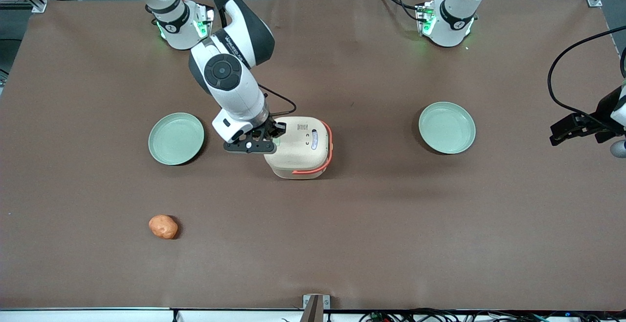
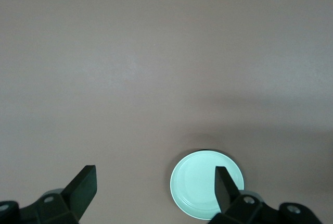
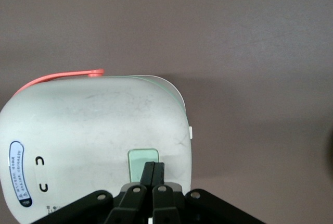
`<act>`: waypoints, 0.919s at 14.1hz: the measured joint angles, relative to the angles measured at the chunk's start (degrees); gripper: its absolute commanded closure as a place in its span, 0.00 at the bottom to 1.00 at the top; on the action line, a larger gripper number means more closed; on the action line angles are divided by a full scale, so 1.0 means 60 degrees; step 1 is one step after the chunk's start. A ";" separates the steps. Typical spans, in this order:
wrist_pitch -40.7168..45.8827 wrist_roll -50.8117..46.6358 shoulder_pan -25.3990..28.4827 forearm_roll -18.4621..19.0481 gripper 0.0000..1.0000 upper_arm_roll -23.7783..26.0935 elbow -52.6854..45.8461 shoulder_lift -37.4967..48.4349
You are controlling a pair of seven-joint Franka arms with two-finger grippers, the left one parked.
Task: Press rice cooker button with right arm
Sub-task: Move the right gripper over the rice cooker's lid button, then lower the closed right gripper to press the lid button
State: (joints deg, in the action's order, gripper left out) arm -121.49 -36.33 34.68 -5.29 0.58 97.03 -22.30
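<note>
Orange lump (image 1: 163, 226) nearest; closed end effector (image 3: 153, 168) on rice cooker (image 1: 301, 147) green button (image 3: 142, 162), between plates (image 1: 176, 138).

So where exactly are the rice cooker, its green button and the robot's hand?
rice cooker (image 1: 301, 148): front view, on its cream lid.
green button (image 3: 142, 160): right wrist view, on its pale green face.
hand (image 3: 153, 168): right wrist view, at its closed fingertips on the button.
</note>
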 measured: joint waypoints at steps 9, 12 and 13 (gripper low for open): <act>-0.0034 -0.0060 0.0147 -0.0006 0.99 -0.0003 -0.0141 -0.0208; -0.0076 -0.0060 0.0182 -0.0001 0.99 -0.0005 -0.0203 -0.0307; -0.0071 -0.0060 0.0185 -0.0001 0.99 -0.0008 -0.0212 -0.0313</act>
State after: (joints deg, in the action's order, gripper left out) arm -121.91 -36.69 35.79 -5.30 0.53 95.76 -24.18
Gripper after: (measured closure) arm 0.987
